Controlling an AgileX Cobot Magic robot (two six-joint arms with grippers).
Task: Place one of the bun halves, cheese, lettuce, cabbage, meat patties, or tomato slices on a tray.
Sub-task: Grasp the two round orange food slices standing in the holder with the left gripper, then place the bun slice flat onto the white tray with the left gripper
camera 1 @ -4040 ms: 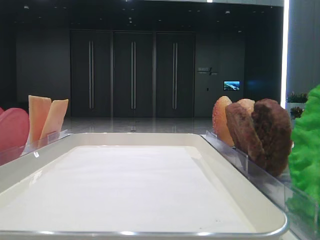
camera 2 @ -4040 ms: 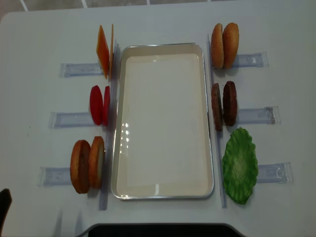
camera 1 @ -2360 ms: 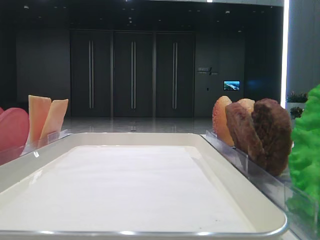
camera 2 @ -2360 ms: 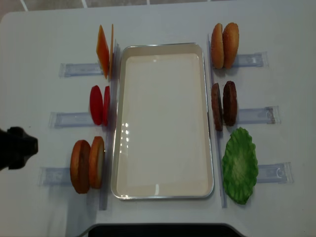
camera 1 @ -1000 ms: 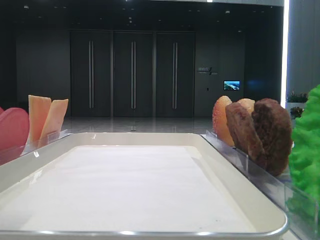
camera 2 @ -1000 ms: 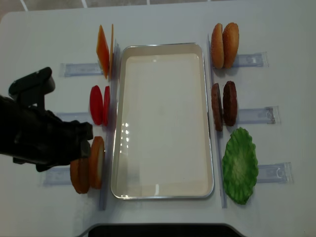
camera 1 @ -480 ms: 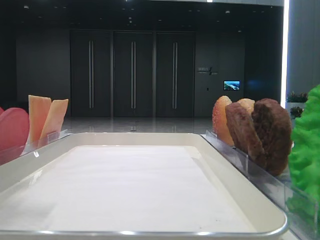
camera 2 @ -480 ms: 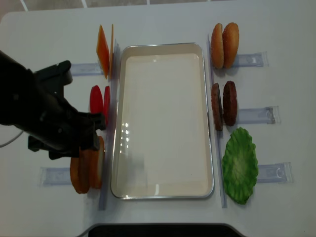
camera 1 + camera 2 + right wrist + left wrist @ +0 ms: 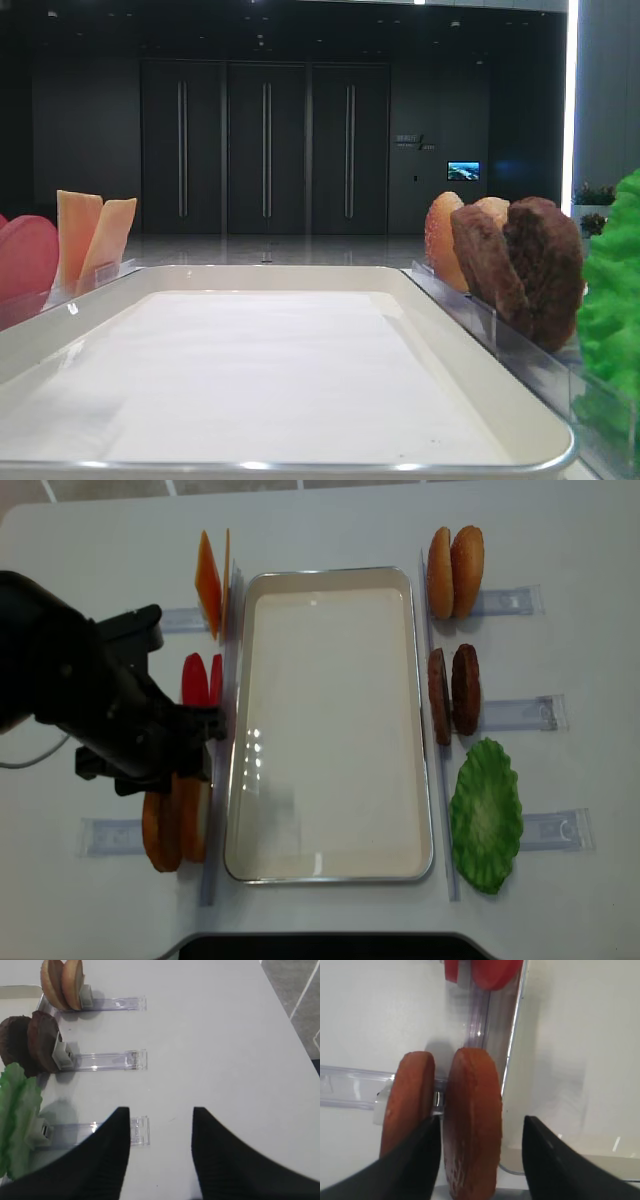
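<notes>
My left hand (image 9: 480,1155) has descended, fingers apart, straddling the golden-brown round bun half (image 9: 472,1125) beside the large white rectangular tray (image 9: 580,1050); grasp comes next.

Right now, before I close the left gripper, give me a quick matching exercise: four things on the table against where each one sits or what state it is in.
Column one:
1. lettuce
2. tomato slices
3. tray
4. left gripper

Column two:
A. holding no food, in the middle of the table
B. open, one finger on each side of a bun half
C. on the right of the tray, nearest the robot
D. upright in a clear holder on the left of the tray, between the cheese and the buns

Pairs: 1-C, 2-D, 3-A, 4-B
</notes>
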